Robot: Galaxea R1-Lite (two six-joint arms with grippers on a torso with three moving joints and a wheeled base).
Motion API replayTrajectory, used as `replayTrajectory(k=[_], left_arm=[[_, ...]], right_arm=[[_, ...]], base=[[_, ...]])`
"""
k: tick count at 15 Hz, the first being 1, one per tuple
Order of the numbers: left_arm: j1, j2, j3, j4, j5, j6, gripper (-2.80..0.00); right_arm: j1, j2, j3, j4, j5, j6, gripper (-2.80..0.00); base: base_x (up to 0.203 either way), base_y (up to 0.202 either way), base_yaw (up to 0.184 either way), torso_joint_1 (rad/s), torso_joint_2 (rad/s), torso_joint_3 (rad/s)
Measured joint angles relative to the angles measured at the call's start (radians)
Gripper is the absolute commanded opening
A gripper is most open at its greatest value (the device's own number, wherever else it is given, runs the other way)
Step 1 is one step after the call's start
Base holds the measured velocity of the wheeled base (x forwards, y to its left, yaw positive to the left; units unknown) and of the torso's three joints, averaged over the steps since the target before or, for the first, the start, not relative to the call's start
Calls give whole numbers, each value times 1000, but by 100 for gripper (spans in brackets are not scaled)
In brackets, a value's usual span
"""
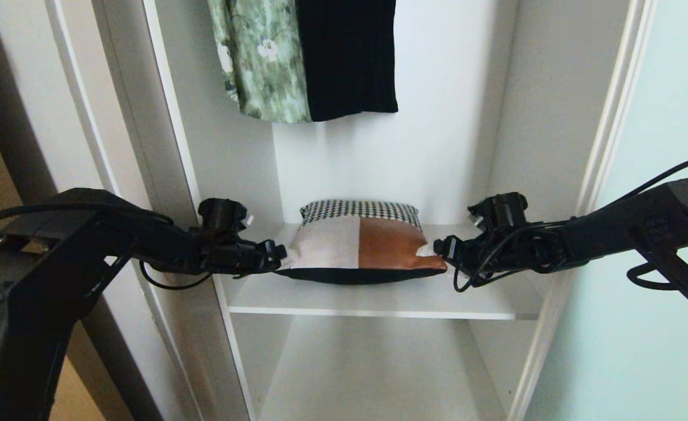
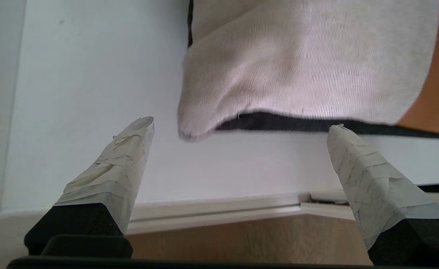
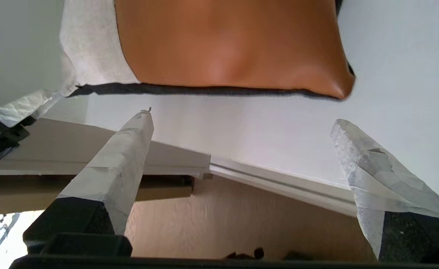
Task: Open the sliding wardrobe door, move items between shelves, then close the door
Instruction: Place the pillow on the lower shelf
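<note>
Now | cushion (image 1: 360, 245) flat on upper shelf (image 1: 373, 304) | left tool (image 1: 278, 255) and right tool (image 1: 441, 248) both wide, flanking it, holding nothing | soft, light, squashy; pinch 2 side edges.

Bright, even daylight; soft shadows, slight wrist-view blur.
</note>
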Motion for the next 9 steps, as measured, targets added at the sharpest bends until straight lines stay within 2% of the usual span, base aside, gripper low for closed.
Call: replayTrajectory(k=[2, 4, 9], left_arm=[[-4, 30, -43, -1, -2, -15, 0], [-6, 49, -85, -2, -22, -73, 0], [-12, 91, -142, 2, -39, -86, 0]], right_arm=[[-1, 15, -2, -36, 0, 0, 0], [-3, 29, -3, -64, 0, 0, 0], [-3, 66, -47, -71, 7, 3, 0]], base=[[0, 0, 0, 0, 0, 0], [0, 0, 0, 0, 0, 0], [0, 0, 0, 0, 0, 0]])
